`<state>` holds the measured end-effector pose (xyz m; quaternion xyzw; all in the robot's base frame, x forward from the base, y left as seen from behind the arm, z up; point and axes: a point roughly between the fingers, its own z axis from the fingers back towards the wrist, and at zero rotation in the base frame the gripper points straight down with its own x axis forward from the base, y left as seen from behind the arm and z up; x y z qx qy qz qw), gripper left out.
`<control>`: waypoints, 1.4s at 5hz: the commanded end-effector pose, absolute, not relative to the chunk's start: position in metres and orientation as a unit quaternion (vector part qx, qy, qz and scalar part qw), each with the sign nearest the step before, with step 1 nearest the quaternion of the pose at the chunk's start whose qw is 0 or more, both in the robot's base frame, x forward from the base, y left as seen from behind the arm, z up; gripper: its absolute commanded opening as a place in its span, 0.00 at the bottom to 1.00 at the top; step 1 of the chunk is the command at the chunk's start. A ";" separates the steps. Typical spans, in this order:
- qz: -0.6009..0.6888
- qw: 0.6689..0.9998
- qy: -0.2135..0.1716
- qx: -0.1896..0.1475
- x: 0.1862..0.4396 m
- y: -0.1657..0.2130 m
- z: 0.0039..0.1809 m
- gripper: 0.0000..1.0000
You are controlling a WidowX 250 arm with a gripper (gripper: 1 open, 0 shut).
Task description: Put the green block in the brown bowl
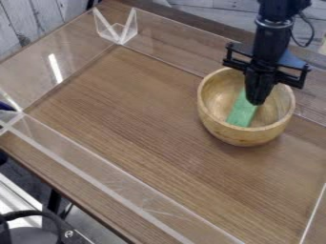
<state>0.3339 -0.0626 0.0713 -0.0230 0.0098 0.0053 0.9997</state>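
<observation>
Near the camera, the wooden bench (140,133) lies bare inside its clear plastic guard walls (76,162), there to keep things from sliding off. Farther right, the green block (243,110) leans on the inner wall of the brown bowl (230,129), apparently delivered. Above it the tool (258,95) points straight down, fingers pinched together, holding nothing.

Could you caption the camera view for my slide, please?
Green block lies in the brown bowl; shut gripper above it.
</observation>
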 end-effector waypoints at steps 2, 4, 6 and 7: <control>0.012 0.999 -0.036 -0.030 0.339 -0.060 0.075 0.00; 0.003 1.000 -0.016 -0.023 0.349 -0.062 0.076 0.00; 0.001 0.999 -0.038 -0.008 0.349 -0.057 0.085 0.00; -0.001 0.999 -0.044 -0.002 0.348 -0.053 0.080 0.00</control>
